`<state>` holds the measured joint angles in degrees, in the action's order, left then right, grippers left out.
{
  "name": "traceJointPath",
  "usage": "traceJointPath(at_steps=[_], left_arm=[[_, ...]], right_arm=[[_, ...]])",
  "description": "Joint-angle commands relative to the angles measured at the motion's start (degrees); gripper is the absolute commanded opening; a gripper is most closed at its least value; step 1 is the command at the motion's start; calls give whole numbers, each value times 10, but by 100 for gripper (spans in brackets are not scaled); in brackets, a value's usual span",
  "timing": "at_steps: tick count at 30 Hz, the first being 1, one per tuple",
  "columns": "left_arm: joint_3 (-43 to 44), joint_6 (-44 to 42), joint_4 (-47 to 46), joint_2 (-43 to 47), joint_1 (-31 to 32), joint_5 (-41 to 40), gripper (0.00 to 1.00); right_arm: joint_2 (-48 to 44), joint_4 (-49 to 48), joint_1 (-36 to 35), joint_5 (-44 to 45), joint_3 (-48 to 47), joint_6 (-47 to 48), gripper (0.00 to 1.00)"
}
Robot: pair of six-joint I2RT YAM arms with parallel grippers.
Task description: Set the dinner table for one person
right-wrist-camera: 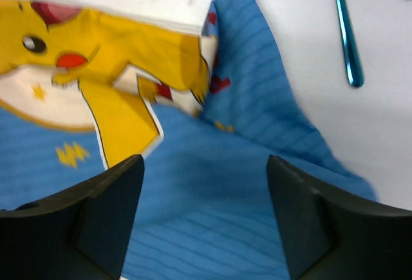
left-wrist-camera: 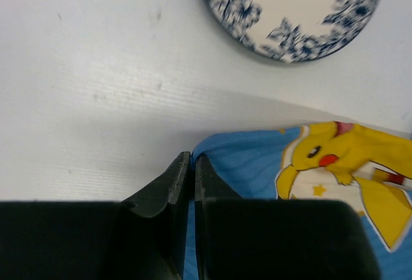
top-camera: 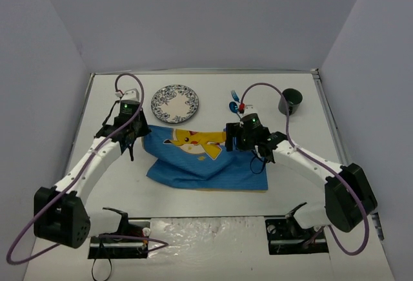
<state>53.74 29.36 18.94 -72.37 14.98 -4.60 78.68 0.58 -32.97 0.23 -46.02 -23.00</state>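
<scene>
The white dinner table (top-camera: 213,81) carries a rumpled blue placemat (top-camera: 206,161) with a yellow cartoon figure. At the placemat's upper left corner sits my left gripper (top-camera: 133,140), and in the left wrist view its jaws (left-wrist-camera: 192,158) are pressed together with the blue cloth (left-wrist-camera: 251,164) caught between them. My right gripper (top-camera: 231,137) hovers over the placemat's upper right part. Its fingers (right-wrist-camera: 205,164) stand wide apart above the cloth (right-wrist-camera: 212,215) with nothing between them. That corner of the cloth is folded up in a ridge.
A blue-patterned white plate (top-camera: 175,103) (left-wrist-camera: 290,9) lies just behind the placemat's left part. Blue cutlery (top-camera: 233,103) (right-wrist-camera: 346,35) lies behind the right gripper. A dark cup (top-camera: 290,101) stands at the back right. Grey walls enclose the table.
</scene>
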Motion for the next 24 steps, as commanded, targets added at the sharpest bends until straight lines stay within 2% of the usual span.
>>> traceJointPath(at_steps=[1,8,17,22,24], left_arm=[[55,-73,49,50,-2,-17,0],[56,-106,110,88,-4,-47,0],[31,-104,139,125,-6,-92,0],[18,-103,133,130,-7,-94,0],[13,-104,130,130,-7,-93,0]], right_arm=[[-46,-11,3,4,-45,59,80],[11,-8,5,4,-88,101,80],[145,-24,10,34,-166,139,62],[217,-43,24,38,-191,154,64],[241,-52,28,33,-210,157,68]])
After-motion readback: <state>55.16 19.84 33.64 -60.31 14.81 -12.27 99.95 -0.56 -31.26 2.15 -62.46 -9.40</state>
